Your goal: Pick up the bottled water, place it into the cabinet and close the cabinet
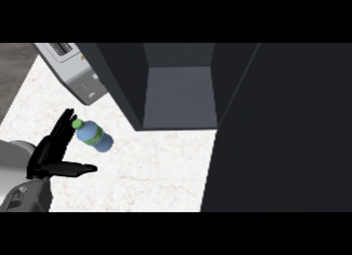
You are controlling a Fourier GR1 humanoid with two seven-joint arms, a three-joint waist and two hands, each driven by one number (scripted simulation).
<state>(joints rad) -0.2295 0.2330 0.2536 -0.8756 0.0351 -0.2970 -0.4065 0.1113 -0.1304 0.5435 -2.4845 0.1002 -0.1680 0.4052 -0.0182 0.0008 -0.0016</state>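
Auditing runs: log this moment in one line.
blue plastic water bottle with green cap: on white counter, ungrasped | left hand: open beside it | dark grey cabinet: open | right hand: unseen

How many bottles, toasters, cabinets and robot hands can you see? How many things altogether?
bottled water: 1
toaster: 1
cabinet: 1
left hand: 1
Total: 4

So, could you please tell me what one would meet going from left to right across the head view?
Left hand → bottled water → open cabinet → dark cabinet door.
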